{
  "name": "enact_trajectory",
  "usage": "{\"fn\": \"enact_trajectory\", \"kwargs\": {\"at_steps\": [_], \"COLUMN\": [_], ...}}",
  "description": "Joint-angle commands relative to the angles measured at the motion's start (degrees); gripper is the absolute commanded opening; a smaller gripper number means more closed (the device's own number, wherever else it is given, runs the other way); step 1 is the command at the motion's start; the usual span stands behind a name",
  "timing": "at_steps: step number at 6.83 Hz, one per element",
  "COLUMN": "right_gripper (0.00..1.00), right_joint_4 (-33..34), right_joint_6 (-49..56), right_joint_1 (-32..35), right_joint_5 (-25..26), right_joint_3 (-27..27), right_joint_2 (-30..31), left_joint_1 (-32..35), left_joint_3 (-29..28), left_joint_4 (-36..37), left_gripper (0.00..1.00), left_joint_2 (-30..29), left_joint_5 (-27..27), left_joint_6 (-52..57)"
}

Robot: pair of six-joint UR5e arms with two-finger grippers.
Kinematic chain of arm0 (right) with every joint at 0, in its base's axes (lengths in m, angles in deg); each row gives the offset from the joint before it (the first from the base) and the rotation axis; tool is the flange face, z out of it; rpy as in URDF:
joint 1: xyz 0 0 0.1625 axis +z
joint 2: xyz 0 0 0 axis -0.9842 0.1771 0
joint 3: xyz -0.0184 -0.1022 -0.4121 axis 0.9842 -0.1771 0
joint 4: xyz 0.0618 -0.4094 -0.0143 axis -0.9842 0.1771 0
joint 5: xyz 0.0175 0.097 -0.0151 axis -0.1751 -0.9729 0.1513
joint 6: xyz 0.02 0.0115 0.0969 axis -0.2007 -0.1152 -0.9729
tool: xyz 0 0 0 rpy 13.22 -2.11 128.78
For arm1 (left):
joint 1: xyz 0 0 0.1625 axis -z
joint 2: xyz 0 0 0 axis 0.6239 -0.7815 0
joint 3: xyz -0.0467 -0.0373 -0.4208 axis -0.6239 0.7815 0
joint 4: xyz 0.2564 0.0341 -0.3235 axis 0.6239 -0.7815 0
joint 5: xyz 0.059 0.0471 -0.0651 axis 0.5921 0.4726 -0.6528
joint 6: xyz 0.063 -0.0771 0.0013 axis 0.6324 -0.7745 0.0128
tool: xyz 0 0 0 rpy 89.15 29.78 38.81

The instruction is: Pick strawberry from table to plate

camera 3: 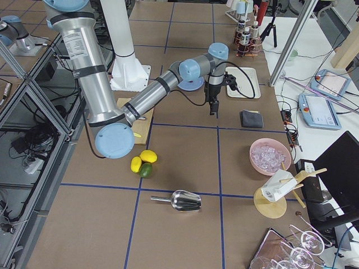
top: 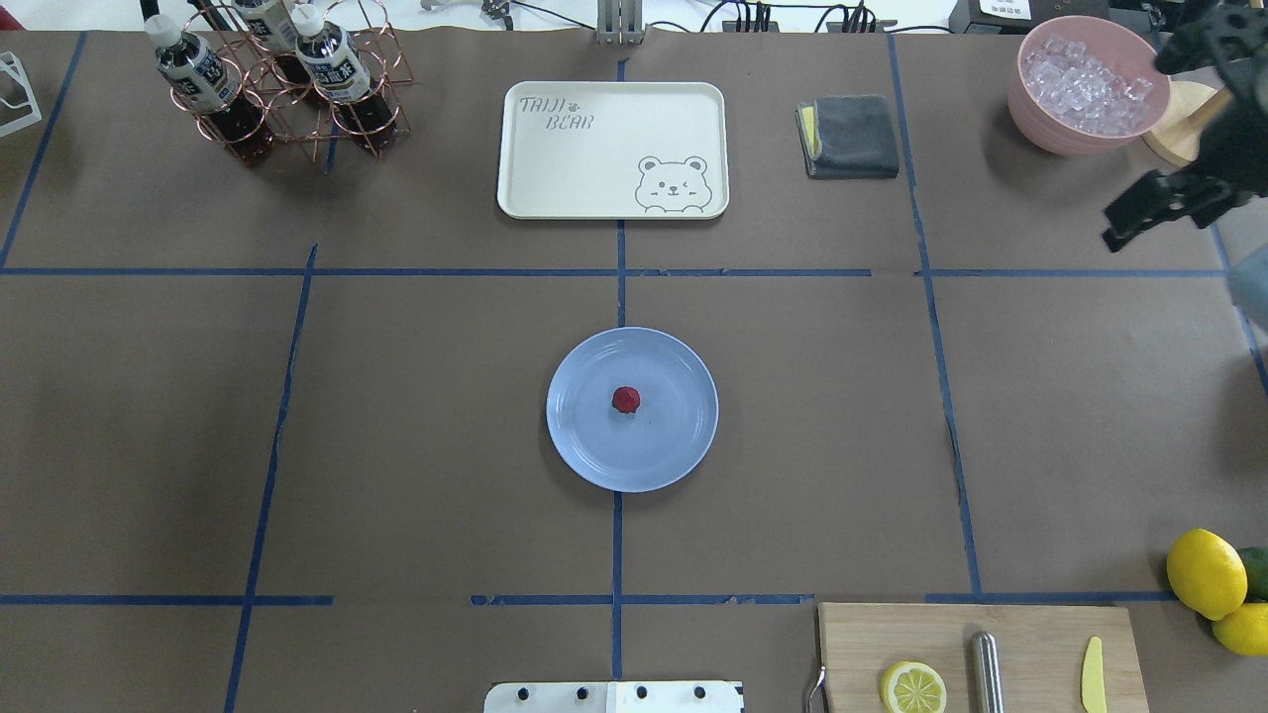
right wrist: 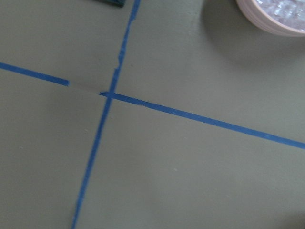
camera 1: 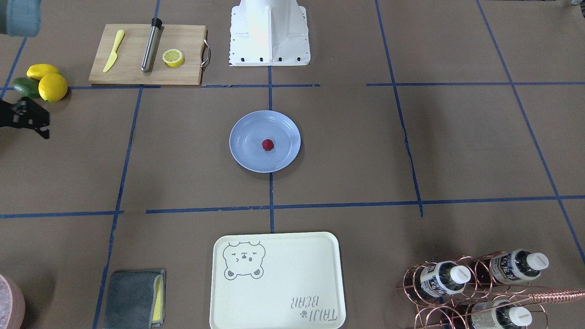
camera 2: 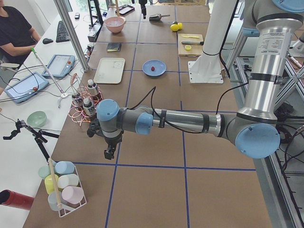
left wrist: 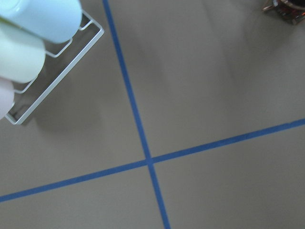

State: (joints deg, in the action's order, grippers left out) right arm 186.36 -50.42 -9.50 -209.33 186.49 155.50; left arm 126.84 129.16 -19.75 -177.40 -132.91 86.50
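Observation:
The small dark-red strawberry (top: 625, 399) lies near the middle of the light-blue plate (top: 684, 451), which rests on the brown-paper table (top: 396, 416) at its centre. The front-facing view shows the same: strawberry (camera 1: 268, 145) on the plate (camera 1: 288, 125). My right gripper (top: 1119, 234) hangs far off at the table's right edge, beside the ice bowl, with nothing seen in it. I cannot tell whether it is open or shut. My left gripper (camera 2: 109, 154) shows only in the exterior left view, pointing down near the bottle rack. Its state cannot be told.
A cream bear tray (top: 612, 149) and a grey cloth (top: 852, 137) lie at the far side. A copper rack of bottles (top: 277, 79) stands far left, a pink bowl of ice (top: 1085, 84) far right. The cutting board (top: 981, 654) and lemons (top: 1206, 572) are near right.

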Motion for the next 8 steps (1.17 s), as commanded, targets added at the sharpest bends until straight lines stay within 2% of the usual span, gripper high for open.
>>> {"fn": "enact_trajectory", "kwargs": {"at_steps": [1, 2, 3, 4, 5, 6, 8], "right_gripper": [1.0, 1.0, 1.0, 1.0, 1.0, 1.0, 1.0], "right_joint_4": [-0.01, -0.1, -0.19, -4.45, -12.41, -15.62, -15.83], "right_joint_6": [18.86, 24.18, 24.49, 24.15, 23.97, 23.71, 17.49], "right_joint_1": [12.09, 15.97, 19.75, 20.14, 20.14, 20.14, 20.14], "right_joint_5": [-2.83, -4.66, -8.24, -8.89, -8.72, -7.24, -7.75], "right_joint_3": [-1.88, -4.77, -9.06, -14.41, -16.64, -17.36, -18.77], "right_joint_2": [9.97, 11.4, 11.5, 10.72, 10.1, 10.7, 10.62], "left_joint_1": [0.44, 0.52, 0.44, 0.44, 0.44, 0.44, 0.44], "left_joint_3": [-0.51, -0.51, -0.43, -0.42, -0.6, -0.69, -0.51], "left_joint_4": [0.18, 0.18, 0.09, 0.0, 0.09, 0.09, 0.18], "left_gripper": [1.0, 1.0, 1.0, 1.0, 1.0, 1.0, 1.0], "left_joint_2": [1.0, 1.0, 1.44, 1.53, 1.53, 1.53, 1.88], "left_joint_5": [-1.3, -1.3, -1.3, -1.3, -1.3, -1.12, -1.12], "left_joint_6": [0.62, 0.7, 0.62, 0.62, 0.36, 0.18, 0.09]}}
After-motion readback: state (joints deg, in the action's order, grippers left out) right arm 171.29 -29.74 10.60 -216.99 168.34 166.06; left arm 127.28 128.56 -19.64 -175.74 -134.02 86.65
